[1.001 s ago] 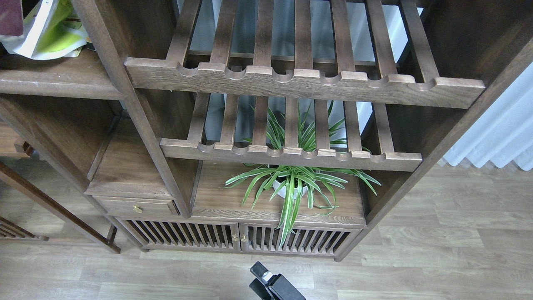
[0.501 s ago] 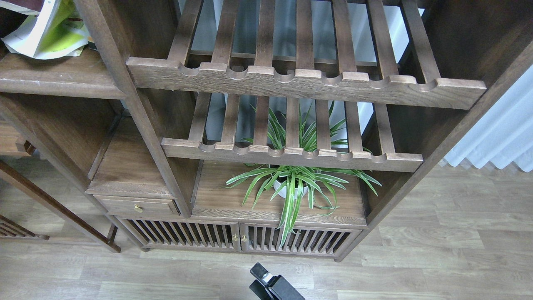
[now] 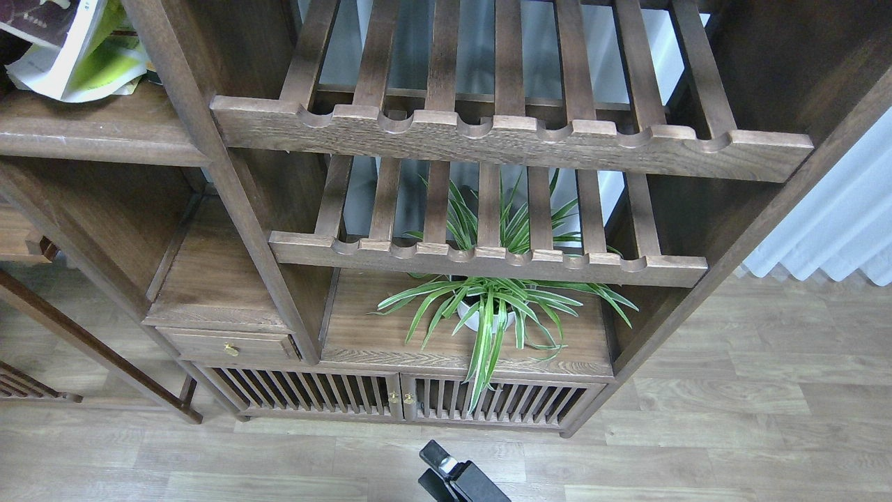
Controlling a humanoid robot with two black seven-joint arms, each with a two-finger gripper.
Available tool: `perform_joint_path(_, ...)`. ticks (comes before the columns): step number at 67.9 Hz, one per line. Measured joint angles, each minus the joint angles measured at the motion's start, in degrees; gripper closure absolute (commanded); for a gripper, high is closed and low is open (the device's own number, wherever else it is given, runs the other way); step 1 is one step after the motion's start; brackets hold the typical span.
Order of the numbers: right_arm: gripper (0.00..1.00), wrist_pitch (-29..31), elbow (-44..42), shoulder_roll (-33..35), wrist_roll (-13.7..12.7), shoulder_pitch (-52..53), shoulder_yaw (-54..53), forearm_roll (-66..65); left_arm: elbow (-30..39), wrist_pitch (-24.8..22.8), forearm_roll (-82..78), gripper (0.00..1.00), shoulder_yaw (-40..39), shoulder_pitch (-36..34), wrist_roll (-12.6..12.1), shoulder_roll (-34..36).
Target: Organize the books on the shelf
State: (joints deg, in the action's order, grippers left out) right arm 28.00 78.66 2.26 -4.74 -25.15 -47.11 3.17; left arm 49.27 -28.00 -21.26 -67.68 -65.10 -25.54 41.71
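Observation:
The books lie at the top left edge on the shelf point(image 3: 90, 129), a flat dark brown plank. The large yellow-green book with white edges point(image 3: 83, 63) lies tilted, cut off by the frame edge. A dark maroon cover point(image 3: 31, 14) leans over it at the corner, mostly out of view. The "300" book is not in view. A black gripper point(image 3: 437, 466) pokes in at the bottom centre, low over the floor and far from the books; I take it for my right one. Its fingers are dark and cut off. My left gripper is out of view.
Two slatted racks with notched rails point(image 3: 509, 139) point(image 3: 488, 261) fill the middle of the cabinet. A spider plant in a white pot point(image 3: 488, 314) stands on the lower board. A small drawer point(image 3: 230, 345) and slatted doors point(image 3: 397, 397) sit below. Wood floor lies in front, a white curtain point(image 3: 836, 223) at the right.
The maroon book at the top left has shifted further into view, and the yellow-green book has moved slightly. The black gripper at the bottom has stayed put.

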Motion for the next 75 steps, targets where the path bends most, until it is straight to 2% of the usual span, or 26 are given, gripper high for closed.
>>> perform_joint_path(25,0.01,0.0,0.0,-0.1,0.3,0.0,-0.6,0.1,4.8,0.0,5.0,0.51,-2.3,6.3,0.2,5.0)
perform_joint_path(35,0.01,0.0,0.0,-0.1,0.4,0.0,-1.9,0.5,9.2,0.0,8.2,0.51,-5.5,12.9,0.2,6.8)
perform_joint_path(36,0.01,0.0,0.0,-0.2,0.4,0.1,-2.3,0.7,10.7,0.0,8.9,0.51,-7.0,15.7,0.1,7.2)
perform_joint_path(53,0.01,0.0,0.0,-0.5,0.5,0.6,-3.3,1.1,20.5,0.0,9.9,0.51,-16.6,29.4,0.1,7.2)
perform_joint_path(75,0.01,0.0,0.0,-0.8,0.4,0.9,-3.5,1.2,29.6,0.0,13.1,0.51,-24.7,42.8,0.3,6.0)
